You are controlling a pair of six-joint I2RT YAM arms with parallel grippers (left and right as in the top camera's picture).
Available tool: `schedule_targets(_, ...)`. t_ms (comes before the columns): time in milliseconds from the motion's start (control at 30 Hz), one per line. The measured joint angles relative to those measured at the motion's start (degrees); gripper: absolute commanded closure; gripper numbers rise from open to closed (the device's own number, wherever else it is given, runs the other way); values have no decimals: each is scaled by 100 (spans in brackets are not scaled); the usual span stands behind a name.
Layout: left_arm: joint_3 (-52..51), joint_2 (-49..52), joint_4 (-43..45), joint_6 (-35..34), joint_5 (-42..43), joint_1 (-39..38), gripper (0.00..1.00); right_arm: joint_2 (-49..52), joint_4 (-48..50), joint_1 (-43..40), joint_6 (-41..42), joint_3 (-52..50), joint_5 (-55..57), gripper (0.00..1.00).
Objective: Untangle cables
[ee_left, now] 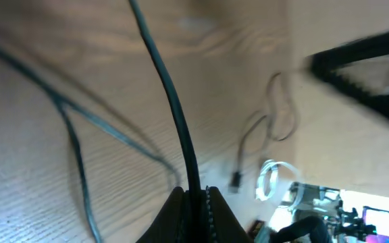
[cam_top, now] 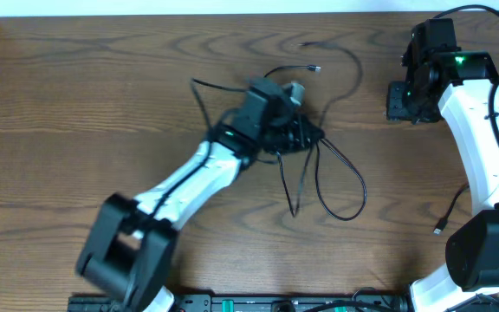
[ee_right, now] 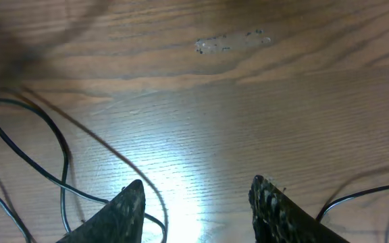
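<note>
Black cable (ee_left: 171, 101), pinched in left gripper (ee_left: 195, 202), far end blurred, cut off

The cable (ee_left: 174, 108) lies in a tangle at the middle of the desk (cam_top: 102, 87). Its loops spill toward the near edge, and one end reaches toward the far edge. The left gripper (ee_left: 194, 197) is above the tangle with a strand running through it. The right gripper (ee_right: 198, 189) is near the far right corner, well apart from the tangle.

Overhead, the left claw (cam_top: 306, 136) hides part of the black cable (ee_left: 173, 101); a blurred white loop (ee_left: 272, 182) in the left wrist view is unidentifiable.
</note>
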Motion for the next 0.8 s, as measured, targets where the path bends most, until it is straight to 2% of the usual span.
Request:
schedule_targets(100, 0, 404, -146, -22, -173, -142, 83, 0, -2, 0, 0, 0, 2, 53)
schedule_targets(300, -7, 686, -306, 76, -313, -181, 36, 0, -7, 0, 0, 0, 0, 51)
schedule_targets(400, -7, 684, -310, 122, -326, -181, 33, 0, -11, 0, 0, 0, -92, 48)
schedule_targets(467, -7, 684, -313, 173, -332, -181, 26, 0, -13, 0, -17, 0, -308, 46)
schedule_targets(600, -7, 667, -330, 400, -367, -118, 19, 0, -9, 0, -157, 0, -1040, 45)
schedule_targets(800, -7, 144, -363, 758, -758, 442, 9, 0, 28, 2, -240, 0, -1580, 45)
